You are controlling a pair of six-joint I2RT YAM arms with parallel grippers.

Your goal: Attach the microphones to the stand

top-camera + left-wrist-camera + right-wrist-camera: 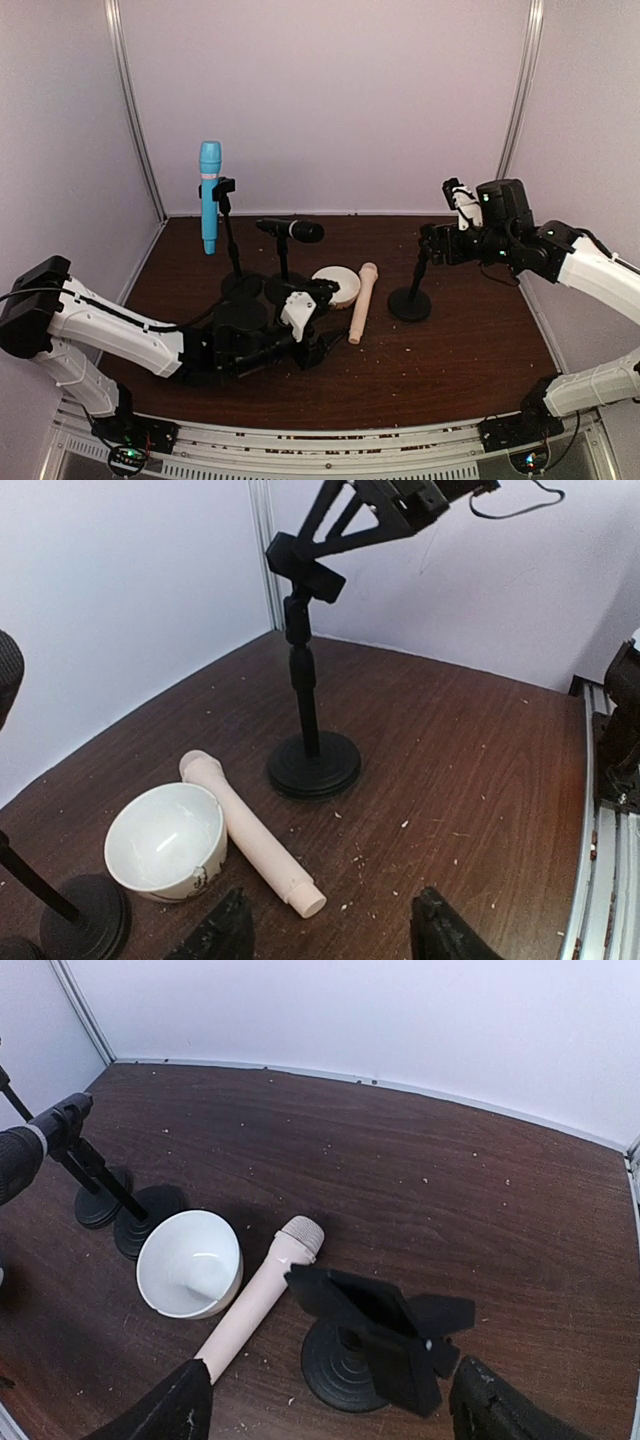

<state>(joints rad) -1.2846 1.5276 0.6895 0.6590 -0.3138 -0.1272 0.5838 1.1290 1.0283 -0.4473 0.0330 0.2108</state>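
Note:
The light blue microphone [209,195] stands upright in the clip of the left stand [229,235]. The black microphone [292,230] lies level in the middle stand. The cream-pink microphone [361,302] lies on the table beside a white bowl; it also shows in the left wrist view [250,835] and the right wrist view [255,1295]. The third stand [410,303] is empty. My right gripper [434,245] is open, its fingers on either side of that stand's clip [380,1325]. My left gripper [330,942] is partly open and well above the table, just short of the cream-pink microphone's tail end.
A white bowl [338,285] sits against the cream-pink microphone's left side [165,840]. The round bases of the two filled stands [150,1210] stand left of the bowl. White walls close the table on three sides. Small crumbs lie scattered on the wood.

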